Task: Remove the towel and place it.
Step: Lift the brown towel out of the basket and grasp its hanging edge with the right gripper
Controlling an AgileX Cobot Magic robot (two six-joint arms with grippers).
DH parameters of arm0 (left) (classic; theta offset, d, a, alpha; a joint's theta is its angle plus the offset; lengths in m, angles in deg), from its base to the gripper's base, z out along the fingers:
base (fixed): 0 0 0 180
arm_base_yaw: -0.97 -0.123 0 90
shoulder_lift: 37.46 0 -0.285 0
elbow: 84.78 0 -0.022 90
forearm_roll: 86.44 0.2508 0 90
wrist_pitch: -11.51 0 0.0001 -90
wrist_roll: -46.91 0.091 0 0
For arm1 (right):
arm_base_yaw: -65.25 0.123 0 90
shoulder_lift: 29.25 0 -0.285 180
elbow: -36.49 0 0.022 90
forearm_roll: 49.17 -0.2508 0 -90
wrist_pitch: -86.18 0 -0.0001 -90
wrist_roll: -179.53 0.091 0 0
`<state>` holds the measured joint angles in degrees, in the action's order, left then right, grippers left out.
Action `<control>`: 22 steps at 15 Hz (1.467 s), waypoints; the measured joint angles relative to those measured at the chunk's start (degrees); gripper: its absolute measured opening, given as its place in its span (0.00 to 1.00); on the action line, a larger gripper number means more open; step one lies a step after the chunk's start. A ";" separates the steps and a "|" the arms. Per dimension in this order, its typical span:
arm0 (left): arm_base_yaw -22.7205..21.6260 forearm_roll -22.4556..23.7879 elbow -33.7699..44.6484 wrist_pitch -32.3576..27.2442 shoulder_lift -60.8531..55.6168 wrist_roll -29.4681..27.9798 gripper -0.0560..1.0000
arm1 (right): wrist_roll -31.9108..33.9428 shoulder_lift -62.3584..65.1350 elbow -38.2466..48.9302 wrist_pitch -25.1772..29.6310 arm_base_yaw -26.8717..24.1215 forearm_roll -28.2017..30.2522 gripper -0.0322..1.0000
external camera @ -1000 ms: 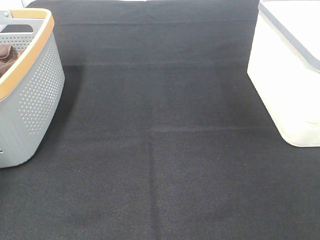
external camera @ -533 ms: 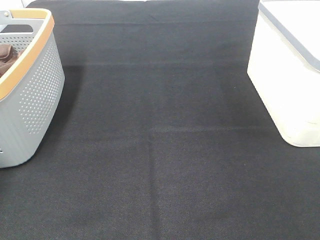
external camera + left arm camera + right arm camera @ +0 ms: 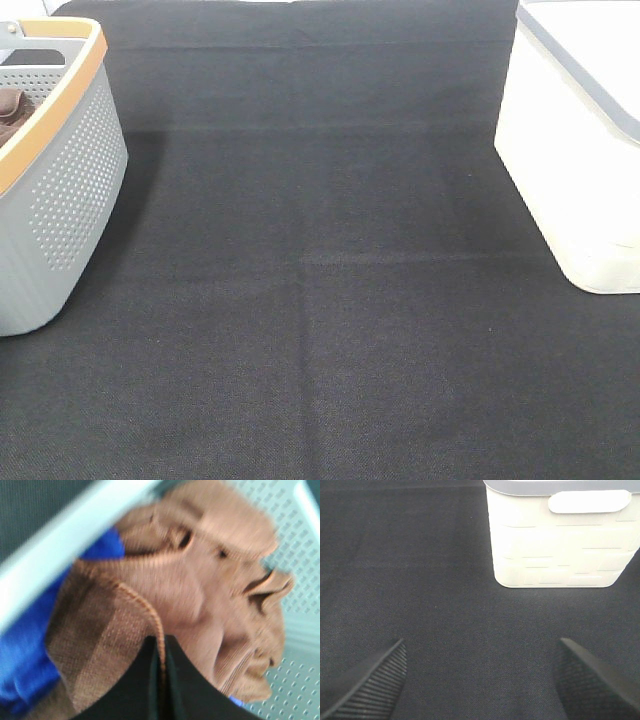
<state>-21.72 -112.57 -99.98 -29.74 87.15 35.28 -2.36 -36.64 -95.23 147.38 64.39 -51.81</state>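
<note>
From the high camera, the grey basket (image 3: 60, 200) stands at the far left edge of the counter (image 3: 320, 300). Only a dark scrap of the towel (image 3: 10, 105) shows inside its orange rim. Against the picture of a second ago, the basket wall has edged a little leftward and the scrap sits slightly higher. We read that as a pull on the cloth having begun. The white bin (image 3: 570, 180) stands well apart from the basket across the bare counter. Neither arm shows in this view.

The left wrist camera looks inside the basket. The left gripper (image 3: 160, 642) has its jaws pressed narrow on the towel's stitched hem. The rest of the towel bunches up just beyond it, over a blue cloth (image 3: 20, 655) lower in the basket. The picture is blurred, so we cannot tell how much cloth is caught.

From the right wrist camera, the right gripper (image 3: 480, 680) hangs wide apart over the counter, far from the basket, holding nothing and facing the white bin.

We judge the removal only just started, since the towel is still inside the basket.
</note>
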 joint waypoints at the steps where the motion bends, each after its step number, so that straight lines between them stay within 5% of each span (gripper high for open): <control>1: -0.06 0.23 -1.20 -0.23 0.00 0.34 0.05 | 0.00 0.00 0.00 0.00 0.00 0.00 0.76; 7: -0.06 -0.97 -7.91 -5.84 0.00 3.09 0.05 | 0.00 0.00 0.00 0.00 0.00 0.00 0.76; 14: 0.00 -16.21 -14.67 -10.03 -3.67 12.83 0.05 | 0.00 0.00 0.00 0.00 0.00 0.00 0.76; 22: 0.11 -41.83 -14.95 -8.88 -15.81 28.02 0.05 | 0.00 0.00 0.00 0.00 0.00 0.00 0.76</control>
<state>-21.61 -154.39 -114.93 -38.62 71.34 63.29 -2.36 -36.64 -95.23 147.38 64.39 -51.81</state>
